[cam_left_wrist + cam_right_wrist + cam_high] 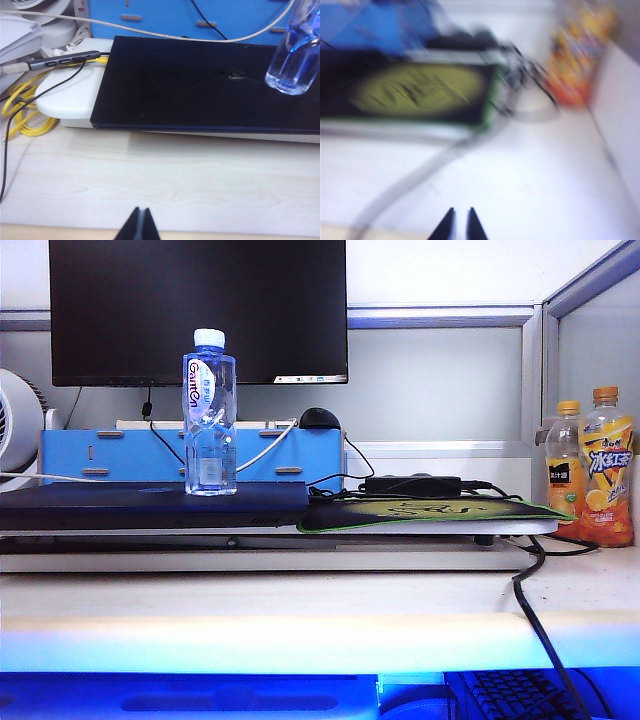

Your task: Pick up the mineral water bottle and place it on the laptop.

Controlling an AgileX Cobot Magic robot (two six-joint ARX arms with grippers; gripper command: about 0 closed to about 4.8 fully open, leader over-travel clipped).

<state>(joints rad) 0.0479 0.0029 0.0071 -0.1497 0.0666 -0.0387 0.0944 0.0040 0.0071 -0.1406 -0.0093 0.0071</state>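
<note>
Already the mineral water bottle point(210, 412) stands upright on the laptop point(150, 505), toward three o'clock; the placing looks done. Left pincer point(139, 225) closed, right pincer point(459, 226) nearly closed, both empty above the desk point(160, 175); only parking remains.

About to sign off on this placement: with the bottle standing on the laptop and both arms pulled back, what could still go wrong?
1. The mineral water bottle stands tall on a small base on the laptop; a table bump might tip it.
2. The black cable crosses the desk near the right gripper, which might snag it when moving.
3. The left gripper rests shut, well short of the laptop: little risk.
</note>
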